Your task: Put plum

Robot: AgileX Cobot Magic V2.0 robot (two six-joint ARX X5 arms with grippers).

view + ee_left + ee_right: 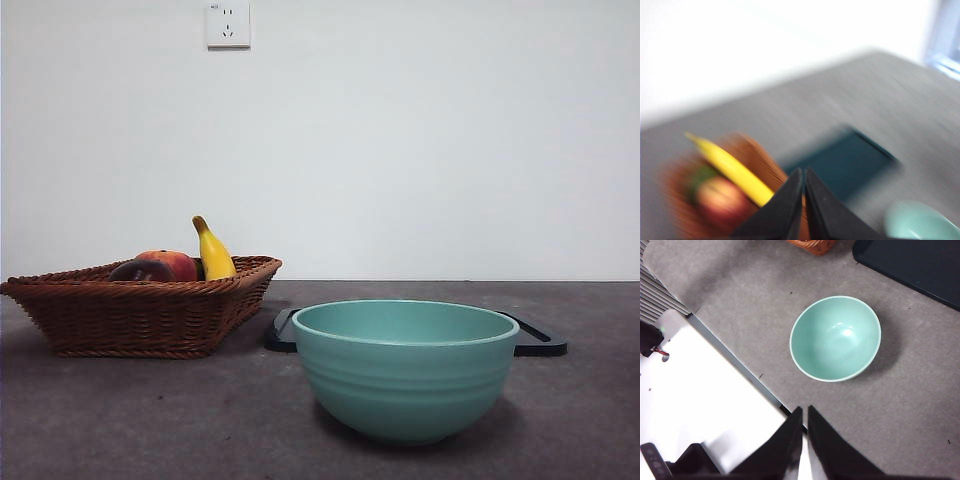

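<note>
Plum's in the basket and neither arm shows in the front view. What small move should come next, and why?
Probably bring the left gripper down over the wicker basket and open it. Its wrist view, though blurred, already looks over the basket's fruit, and its jaws are closed. The plum lies in the basket beside the red-orange fruit and banana; the right gripper hangs by the empty green bowl instead.

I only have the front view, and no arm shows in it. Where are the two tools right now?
Observer: The left tool is shut, raised short of the basket and the banana; that view is blurred.
Operator: And the right one?
Observer: The right tool is shut, above the edge of the table, with the bowl ahead of it.
Operator: Anything inside the bowl?
Observer: Nothing; its inside is bare.
</note>
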